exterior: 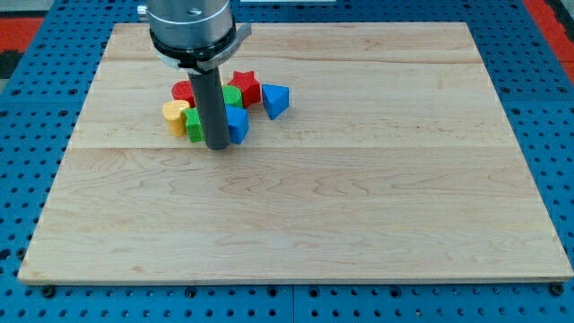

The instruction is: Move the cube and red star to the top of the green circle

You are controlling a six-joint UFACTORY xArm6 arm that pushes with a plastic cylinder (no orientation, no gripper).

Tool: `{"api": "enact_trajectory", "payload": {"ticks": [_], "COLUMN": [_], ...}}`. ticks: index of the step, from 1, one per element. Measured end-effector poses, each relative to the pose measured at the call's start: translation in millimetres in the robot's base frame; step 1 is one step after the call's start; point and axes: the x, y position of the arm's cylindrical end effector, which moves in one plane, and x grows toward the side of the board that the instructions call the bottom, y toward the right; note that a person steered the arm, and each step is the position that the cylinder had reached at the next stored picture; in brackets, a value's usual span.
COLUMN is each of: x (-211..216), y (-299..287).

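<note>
My tip (217, 145) is a bare rod with nothing to spread or pinch; it stands on the board (359, 206) at the bottom edge of a tight cluster of blocks, just left of the blue cube (238, 125) and just right of a green block (195, 125), seemingly touching both. The rod hides part of the cluster, so I cannot tell exactly how the pieces behind it sit. The red star (244, 86) lies at the cluster's top, with the green circle (232, 98) just below it and partly hidden; a red block (184, 91) and a yellow block (175, 113) sit to the view's left, and a blue triangular block (275, 100) is just right of the star. The main risk, as I judge it, is crowding: any push on the cube towards the view's top would likely shove the green circle along with it, carrying the target away, or knock the star sideways. A push through the middle could also scatter the neighbours. The cluster is near the board's top edge, so room above the circle is limited, and a hard shove could send the star towards that edge. The whole lower half and the right side are free for circling round.
</note>
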Motion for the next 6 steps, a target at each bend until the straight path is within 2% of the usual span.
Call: {"api": "enact_trajectory", "payload": {"ticks": [1,4,5,6], "x": [-19,-105,-120,-145], "y": [32,71,99,101]}}
